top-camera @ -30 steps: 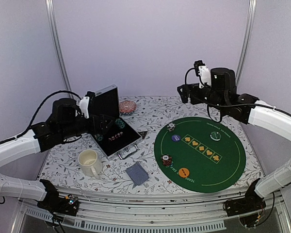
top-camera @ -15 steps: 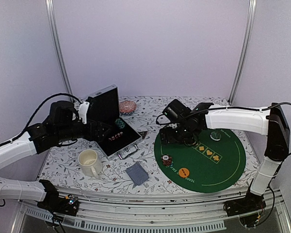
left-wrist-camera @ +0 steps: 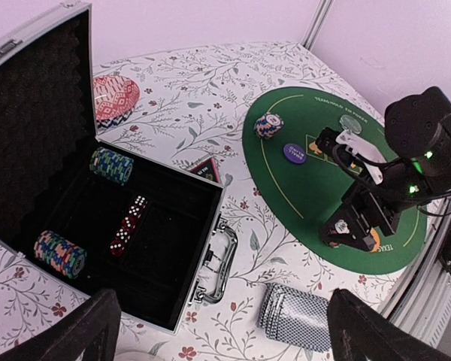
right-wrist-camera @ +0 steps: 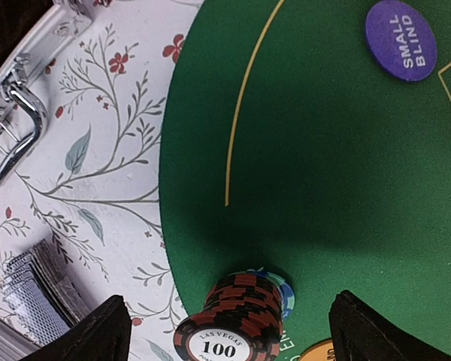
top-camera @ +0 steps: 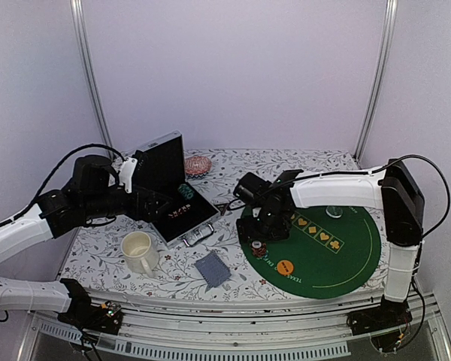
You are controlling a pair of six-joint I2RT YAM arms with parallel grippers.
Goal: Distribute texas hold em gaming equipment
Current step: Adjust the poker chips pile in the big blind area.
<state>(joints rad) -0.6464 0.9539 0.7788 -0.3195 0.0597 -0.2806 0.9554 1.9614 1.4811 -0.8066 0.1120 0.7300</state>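
My right gripper (right-wrist-camera: 237,336) hangs low over the left edge of the round green mat (top-camera: 346,256). Its jaws stand open on either side of a black-and-red chip stack (right-wrist-camera: 242,316) without touching it. On the mat lie a purple "small blind" disc (right-wrist-camera: 401,39), an orange disc (top-camera: 285,266), a clear disc (top-camera: 333,211) and a second chip stack (left-wrist-camera: 268,125). A grey-blue deck of cards (left-wrist-camera: 297,316) rests on the tablecloth. My left gripper (left-wrist-camera: 222,342) is open and empty above the front of the open case (left-wrist-camera: 173,248), which holds two chip stacks (left-wrist-camera: 110,165) and red dice (left-wrist-camera: 128,226).
A black-red triangle marker (left-wrist-camera: 204,168) lies between the case and the mat. A cream mug (top-camera: 139,252) stands at the near left. A pink striped round object (top-camera: 198,165) sits behind the case. The case lid (top-camera: 163,159) stands upright.
The right arm has swung down from high at the back right to the mat's left edge, over the black-and-red chip stack. The left arm has barely shifted.
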